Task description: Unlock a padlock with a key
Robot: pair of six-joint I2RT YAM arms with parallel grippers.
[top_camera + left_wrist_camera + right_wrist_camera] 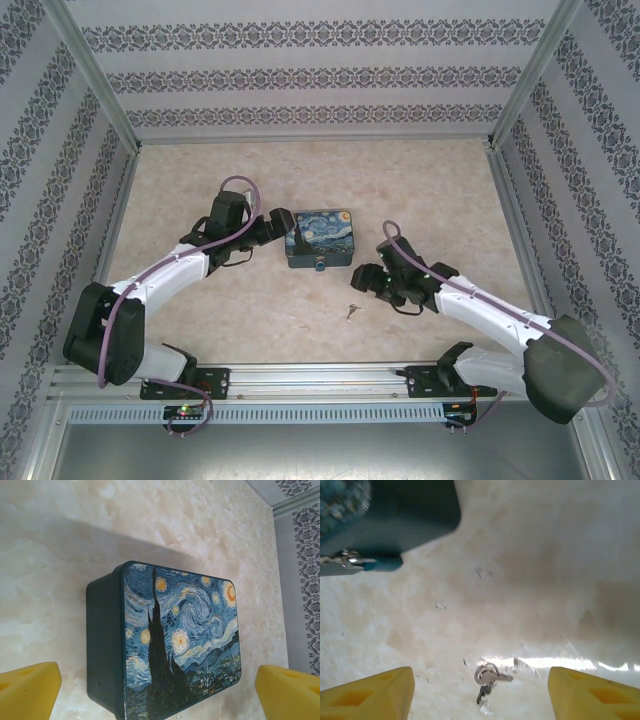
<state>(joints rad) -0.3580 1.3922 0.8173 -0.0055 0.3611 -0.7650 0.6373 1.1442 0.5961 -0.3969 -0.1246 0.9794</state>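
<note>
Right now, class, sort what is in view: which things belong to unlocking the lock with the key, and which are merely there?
Job: teal box with a Starry Night lid; tiny blue lock on its side; small silvery key lying loose; left gripper and right gripper, both open.
Merely there: marbled beige table top; patterned wallpaper walls; metal rail.

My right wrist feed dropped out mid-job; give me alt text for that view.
A small silvery key lies flat on the pale marble table, between the open right tool's yellow fingertips and untouched. At upper left, the teal box's corner shows its little blue lock.
</note>
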